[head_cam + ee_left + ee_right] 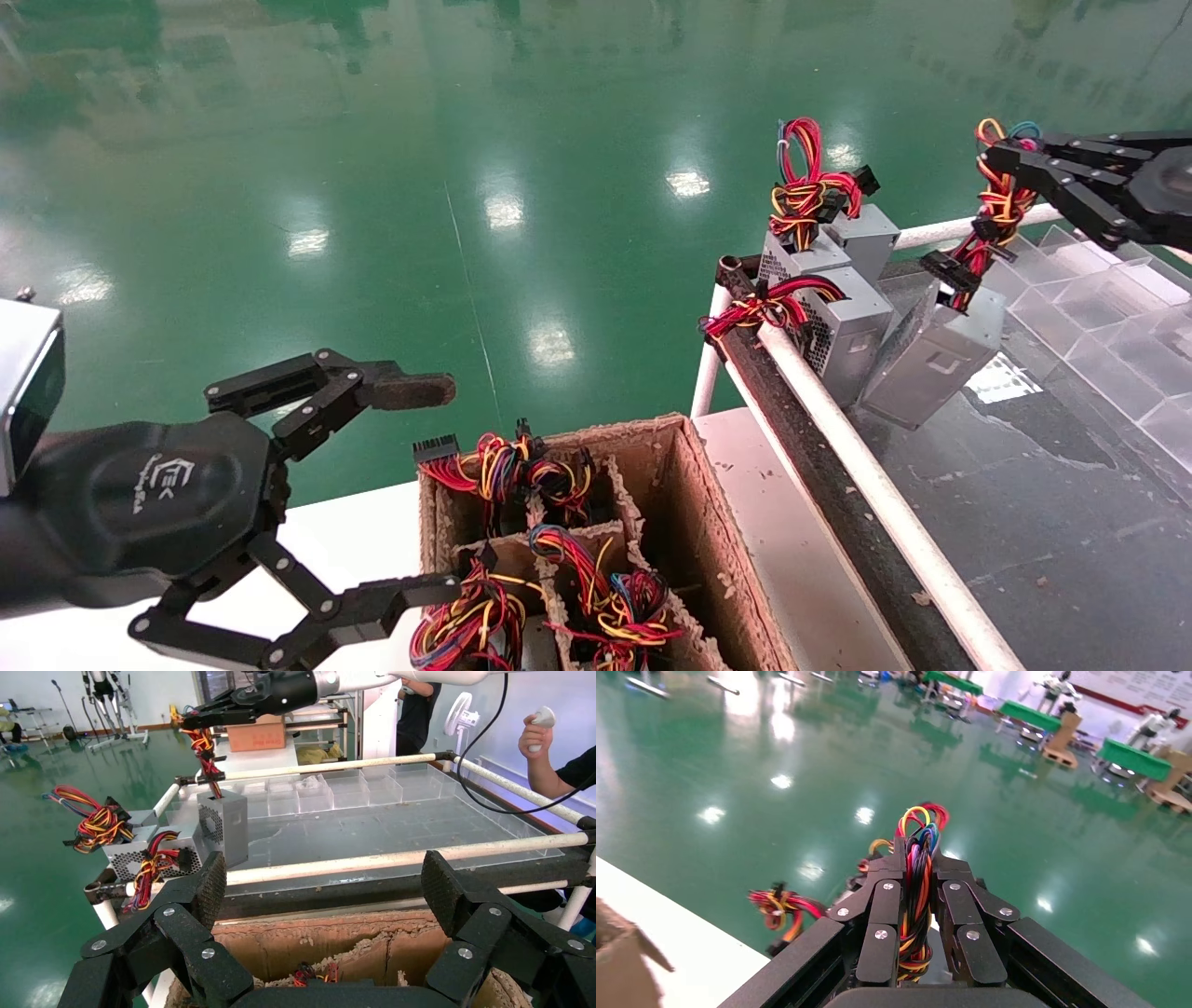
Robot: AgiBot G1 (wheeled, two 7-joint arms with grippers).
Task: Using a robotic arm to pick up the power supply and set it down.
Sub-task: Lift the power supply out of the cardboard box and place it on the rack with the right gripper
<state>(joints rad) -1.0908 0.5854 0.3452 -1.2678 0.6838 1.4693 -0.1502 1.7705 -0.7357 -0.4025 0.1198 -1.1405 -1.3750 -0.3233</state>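
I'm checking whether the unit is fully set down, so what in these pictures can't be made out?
- Whether the power supply rests flat: in the head view it is held by its wires beside the neighbouring grey boxes, its base hidden.
- The power supply's body in the right wrist view: the right gripper, shut on its wire bundle, covers it.
- Supplies in the cardboard box: dividers hide all but wires.
- The left gripper, open above that box, is cut off below.
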